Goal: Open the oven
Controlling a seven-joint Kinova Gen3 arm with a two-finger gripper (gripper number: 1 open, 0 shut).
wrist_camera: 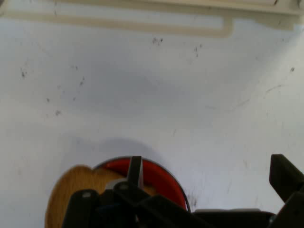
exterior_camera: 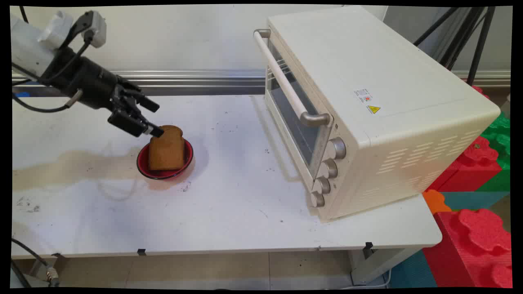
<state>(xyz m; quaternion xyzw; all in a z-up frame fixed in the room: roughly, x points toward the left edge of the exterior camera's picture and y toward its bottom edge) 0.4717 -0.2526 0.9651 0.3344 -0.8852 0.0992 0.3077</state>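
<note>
Gripper at the toast on the red plate.
I had the gripper (exterior_camera: 152, 119) spread wide, holding nothing; its lower finger (exterior_camera: 155, 130) touched the top edge of the toast slice (exterior_camera: 166, 152), which leaned in the red plate (exterior_camera: 142, 164) on the white table (exterior_camera: 229, 204). The cream toaster oven (exterior_camera: 367, 106) stood well apart to the right, door shut.

White table (exterior_camera: 229, 220) bears red bowl (exterior_camera: 144, 168), cream toaster oven (exterior_camera: 367, 106); brownish stain, perhaps.
</note>
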